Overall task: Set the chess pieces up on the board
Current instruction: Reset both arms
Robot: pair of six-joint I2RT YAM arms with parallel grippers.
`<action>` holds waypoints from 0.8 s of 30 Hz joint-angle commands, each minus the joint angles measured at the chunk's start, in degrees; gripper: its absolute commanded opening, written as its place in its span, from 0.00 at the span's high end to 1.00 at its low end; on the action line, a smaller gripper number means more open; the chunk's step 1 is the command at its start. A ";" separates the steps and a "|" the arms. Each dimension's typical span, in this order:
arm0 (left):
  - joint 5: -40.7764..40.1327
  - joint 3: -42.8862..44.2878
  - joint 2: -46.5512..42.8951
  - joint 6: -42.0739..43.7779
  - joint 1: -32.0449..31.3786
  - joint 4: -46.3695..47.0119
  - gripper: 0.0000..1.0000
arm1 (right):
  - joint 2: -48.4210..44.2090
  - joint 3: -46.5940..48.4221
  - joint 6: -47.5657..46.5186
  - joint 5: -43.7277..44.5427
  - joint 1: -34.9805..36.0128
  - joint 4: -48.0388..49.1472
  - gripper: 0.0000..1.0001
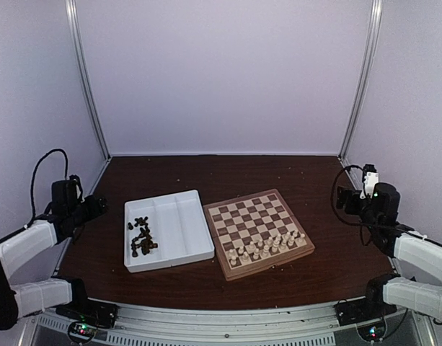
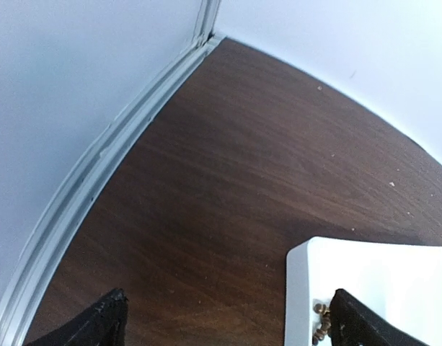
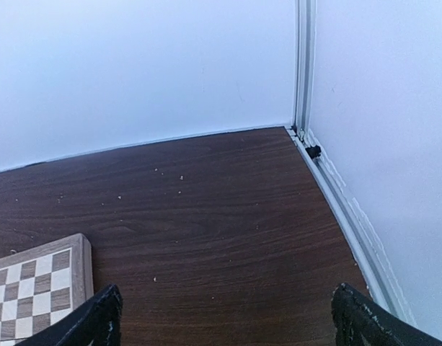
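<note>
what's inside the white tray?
Dark brown chess pieces heaped in the left compartment of the white three-compartment tray; none visible in the other two. Heap hides any underneath.

no readable text or labels anywhere.

The table (image 1: 228,173) is dark brown wood grain, smooth with a faint sheen and dotted with pale specks. The board (image 1: 278,255) is wood, with a light matt rim and cream and brown squares. Left of it, the tray (image 1: 170,261) looks like smooth white plastic. The chess pieces (image 1: 267,246) are too small to judge. The walls (image 1: 221,72) are matt white and the corner rails (image 1: 87,79) are pale grey metal.
</note>
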 commanded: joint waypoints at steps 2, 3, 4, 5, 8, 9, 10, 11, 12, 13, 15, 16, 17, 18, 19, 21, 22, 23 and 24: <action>3.62 -8.23 -3.39 15.27 -0.36 20.79 0.02 | 6.48 -3.08 -12.99 0.05 -0.23 17.50 0.00; 3.99 -8.30 -2.69 16.44 -0.36 21.49 0.03 | 8.66 -3.92 -13.83 0.94 -0.32 20.62 0.00; 4.86 -8.21 -1.36 17.23 -0.36 22.13 0.02 | 11.15 -4.45 -13.87 2.41 -0.47 24.29 0.00; 5.70 -7.83 0.34 17.62 -0.36 22.77 0.02 | 14.12 -4.55 -13.55 3.53 -0.71 27.16 0.00; 6.22 -4.50 6.14 18.71 -0.36 21.97 0.02 | 24.30 -3.58 -13.96 3.21 -1.83 36.90 0.00; 5.35 -4.05 7.40 18.99 -0.36 22.70 0.02 | 27.59 -2.85 -14.68 3.25 -2.00 39.29 0.00; 4.29 -4.09 8.35 19.79 -0.28 24.30 0.02 | 30.81 -2.38 -15.00 4.29 -2.16 41.75 0.00; 3.15 -4.76 9.32 20.70 -0.27 26.86 0.02 | 33.69 -1.81 -14.43 4.88 -2.57 43.89 0.00; 1.81 -5.52 10.48 21.31 -0.27 29.69 0.02 | 36.87 -1.16 -13.36 4.96 -3.39 45.18 0.00; 0.99 -6.12 11.80 21.97 -0.27 32.54 0.02 | 40.12 -0.65 -12.70 4.22 -4.44 47.75 0.00; 0.52 -6.27 15.26 23.57 -0.20 36.30 0.02 | 39.36 0.89 -10.80 1.29 -6.47 42.81 0.00; 0.22 -6.10 17.14 24.29 -0.18 37.70 0.02 | 39.02 2.38 -10.42 -0.44 -6.78 38.54 0.00; -0.09 -6.18 19.06 25.09 -0.18 39.61 0.02 | 40.40 3.06 -10.83 -1.71 -6.79 39.58 0.00; -0.40 -6.40 20.95 25.55 -0.02 42.32 0.02 | 40.47 3.35 -11.89 -3.40 -6.86 39.97 0.00; -0.67 -6.95 22.98 25.79 0.18 45.27 0.02 | 39.64 4.08 -12.12 -4.48 -6.86 37.00 0.00; 2.49 -7.71 26.96 24.92 1.48 51.94 0.02 | 40.41 4.32 -12.69 -5.07 -6.87 37.01 0.00; 3.99 -7.23 28.66 25.20 1.70 52.57 0.02 | 40.54 4.09 -12.73 -5.04 -6.85 38.55 0.00; 5.67 -6.44 29.29 26.21 1.66 51.25 0.02 | 40.00 4.27 -12.61 -4.91 -6.87 36.85 0.00; 7.57 -6.03 29.53 26.66 1.67 50.88 0.02 | 39.95 4.35 -12.63 -4.76 -6.82 36.73 0.00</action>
